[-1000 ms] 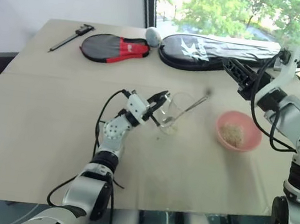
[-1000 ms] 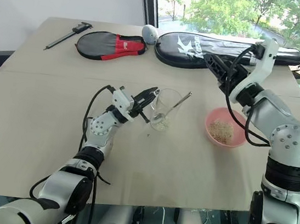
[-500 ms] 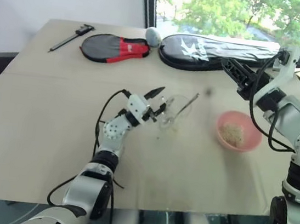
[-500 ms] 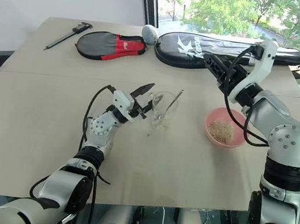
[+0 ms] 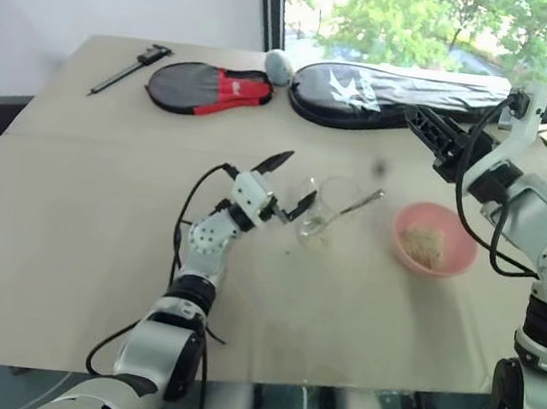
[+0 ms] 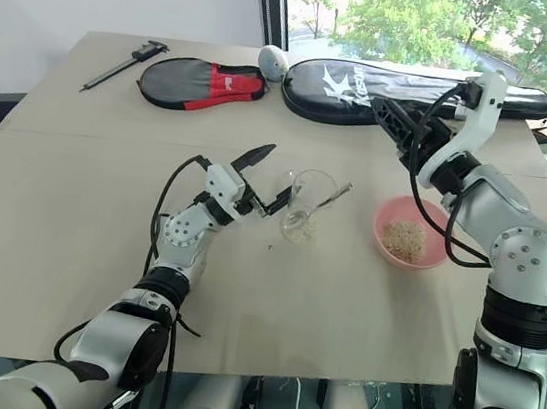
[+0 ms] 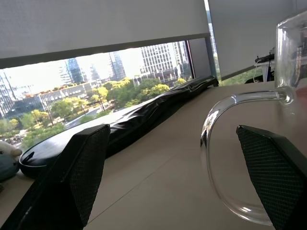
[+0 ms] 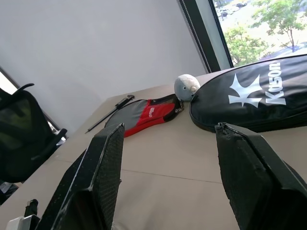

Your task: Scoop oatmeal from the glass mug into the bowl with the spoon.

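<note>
The glass mug stands on the table with a little oatmeal at its bottom. The spoon leans inside it, handle tipped toward the bowl. My left gripper is open just left of the mug; in the left wrist view the mug's handle curves between the spread fingers without touching them. The pink bowl, to the mug's right, holds a heap of oatmeal. Raised beyond the bowl, my right gripper is open and holds nothing; its fingers point toward the table's back.
Along the back edge lie a black caliper, a red-and-black racket cover, a grey plush ball and a long black racket bag. Bare tabletop stretches left of and in front of the mug.
My left gripper has opened and let go of the mug. The mug now stands free on the table and the spoon has shifted inside it. My right arm has stayed still.
</note>
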{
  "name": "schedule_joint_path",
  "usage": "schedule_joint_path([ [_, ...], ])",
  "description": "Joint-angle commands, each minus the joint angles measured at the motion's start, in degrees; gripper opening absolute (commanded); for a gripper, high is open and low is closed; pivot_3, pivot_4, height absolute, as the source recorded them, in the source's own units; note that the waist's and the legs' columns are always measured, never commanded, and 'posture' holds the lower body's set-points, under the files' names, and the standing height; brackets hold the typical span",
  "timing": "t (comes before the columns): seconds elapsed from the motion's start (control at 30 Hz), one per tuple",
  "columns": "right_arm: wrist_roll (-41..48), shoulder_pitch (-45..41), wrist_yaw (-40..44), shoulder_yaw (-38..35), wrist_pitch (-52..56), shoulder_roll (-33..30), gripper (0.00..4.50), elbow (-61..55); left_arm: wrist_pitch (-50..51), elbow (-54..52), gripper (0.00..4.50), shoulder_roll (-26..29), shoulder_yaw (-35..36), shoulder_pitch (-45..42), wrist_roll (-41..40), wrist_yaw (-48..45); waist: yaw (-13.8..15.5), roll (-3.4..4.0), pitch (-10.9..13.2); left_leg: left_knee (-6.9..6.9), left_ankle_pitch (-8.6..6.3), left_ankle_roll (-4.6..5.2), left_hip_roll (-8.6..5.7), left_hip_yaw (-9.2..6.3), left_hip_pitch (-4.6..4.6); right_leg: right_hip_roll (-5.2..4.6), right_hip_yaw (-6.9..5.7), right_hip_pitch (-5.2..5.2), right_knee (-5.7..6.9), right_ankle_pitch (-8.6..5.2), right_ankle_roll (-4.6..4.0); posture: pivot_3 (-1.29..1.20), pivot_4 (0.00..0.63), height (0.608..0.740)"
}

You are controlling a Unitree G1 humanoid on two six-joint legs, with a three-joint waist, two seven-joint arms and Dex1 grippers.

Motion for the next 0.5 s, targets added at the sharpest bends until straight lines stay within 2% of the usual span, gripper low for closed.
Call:
schedule_joint_path([
  [0.03, 0.37, -0.55, 0.60, -2.41, -0.30, -0.22, 3.05, -1.91, -0.28, 0.78, 4.47, 0.61, -0.47, 2.20, 0.66, 0.16, -0.06, 0.03, -0.02, -0.02, 0.00, 0.00, 0.00, 0.00, 0.01, 0.00, 0.00, 0.00, 0.00, 0.00, 0.00, 0.00, 0.150, 0.740],
  [0.5, -0.26, -0.18, 0.58, -2.77, 0.02, 0.33, 3.05, -2.25, 1.40, -2.21, 4.47, 1.69, -1.17, 6.53, 0.56, -0.80, -0.28, 0.59, -0.39, -0.16, 0.00, 0.00, 0.00, 0.05, 0.09, 0.02, 0.07, 0.00, -0.06, -0.01, 0.00, 0.00, 0.150, 0.740],
])
